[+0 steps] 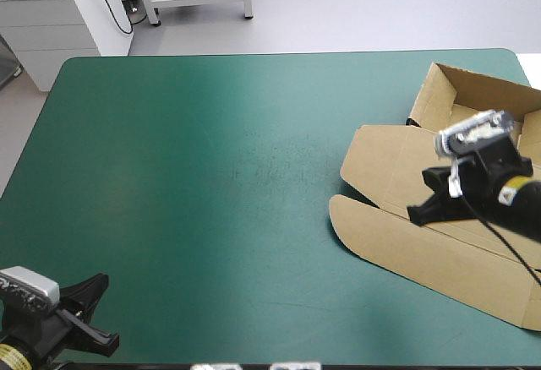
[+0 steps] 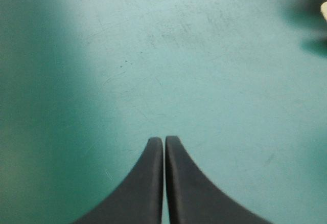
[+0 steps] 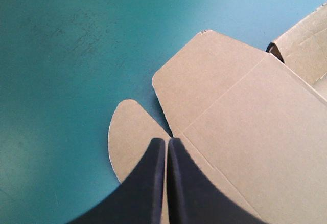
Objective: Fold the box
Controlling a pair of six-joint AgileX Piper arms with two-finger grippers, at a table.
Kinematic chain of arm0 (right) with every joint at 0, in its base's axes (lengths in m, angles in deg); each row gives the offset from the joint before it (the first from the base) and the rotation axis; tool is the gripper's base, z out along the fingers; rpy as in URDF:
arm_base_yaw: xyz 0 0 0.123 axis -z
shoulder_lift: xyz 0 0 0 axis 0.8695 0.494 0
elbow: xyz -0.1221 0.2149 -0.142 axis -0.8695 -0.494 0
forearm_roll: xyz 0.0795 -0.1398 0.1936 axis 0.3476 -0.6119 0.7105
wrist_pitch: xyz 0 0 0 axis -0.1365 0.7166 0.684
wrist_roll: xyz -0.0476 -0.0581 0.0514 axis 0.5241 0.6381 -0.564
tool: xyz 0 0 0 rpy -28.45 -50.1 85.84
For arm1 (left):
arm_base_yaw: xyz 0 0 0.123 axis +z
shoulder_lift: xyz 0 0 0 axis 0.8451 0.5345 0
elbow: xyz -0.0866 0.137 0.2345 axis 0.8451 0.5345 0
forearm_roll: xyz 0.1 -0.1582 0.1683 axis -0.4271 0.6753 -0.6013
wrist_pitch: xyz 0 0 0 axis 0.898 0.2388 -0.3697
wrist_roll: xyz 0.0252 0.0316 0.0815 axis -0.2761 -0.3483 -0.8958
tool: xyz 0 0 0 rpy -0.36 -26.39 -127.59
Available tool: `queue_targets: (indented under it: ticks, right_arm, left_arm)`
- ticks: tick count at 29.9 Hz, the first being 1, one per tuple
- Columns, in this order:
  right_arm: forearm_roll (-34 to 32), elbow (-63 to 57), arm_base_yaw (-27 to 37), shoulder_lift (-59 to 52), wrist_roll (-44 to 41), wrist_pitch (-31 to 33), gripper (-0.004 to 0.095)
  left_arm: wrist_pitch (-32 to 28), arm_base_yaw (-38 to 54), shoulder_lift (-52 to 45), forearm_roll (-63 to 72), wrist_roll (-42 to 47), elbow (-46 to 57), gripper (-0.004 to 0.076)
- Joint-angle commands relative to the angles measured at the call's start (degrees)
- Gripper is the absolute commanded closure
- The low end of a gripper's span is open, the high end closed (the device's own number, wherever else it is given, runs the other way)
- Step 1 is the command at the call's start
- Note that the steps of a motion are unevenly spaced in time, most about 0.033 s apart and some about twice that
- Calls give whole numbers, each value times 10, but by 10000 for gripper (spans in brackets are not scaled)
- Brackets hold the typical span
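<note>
Near left corner of teal-green bench (image 1: 211, 176): left gripper (image 2: 164, 139), black fingers (image 2: 145, 183) clenched, empty. Farther right: right gripper (image 3: 167, 140), likewise clenched and empty, above flat lid of brown cardboard box (image 1: 397, 176); far walls raised, rounded near flaps yet unfolded.

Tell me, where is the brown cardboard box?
In the high view, the brown cardboard box lies at the right of the teal-green table, near its far corner, under the right arm's black tool.
</note>
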Motion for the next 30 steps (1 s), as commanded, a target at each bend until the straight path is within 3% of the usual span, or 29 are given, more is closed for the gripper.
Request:
queue_targets:
  ticks: [1,15,22,30]
  right_arm:
    - [-14,-78,-2,-92,2,-82,910]
    - [-45,-340,-2,-397,0,-221,929]
    - [-62,-385,-2,-480,-11,-230,929]
    - [-95,-416,-2,-497,-74,-222,929]
  left_arm:
    - [-26,-3,-34,18,-1,-13,731]
    - [-27,-3,-108,54,-36,5,731]
    - [-59,-3,-110,78,-51,36,731]
    - [-60,-3,-110,78,-51,37,731]
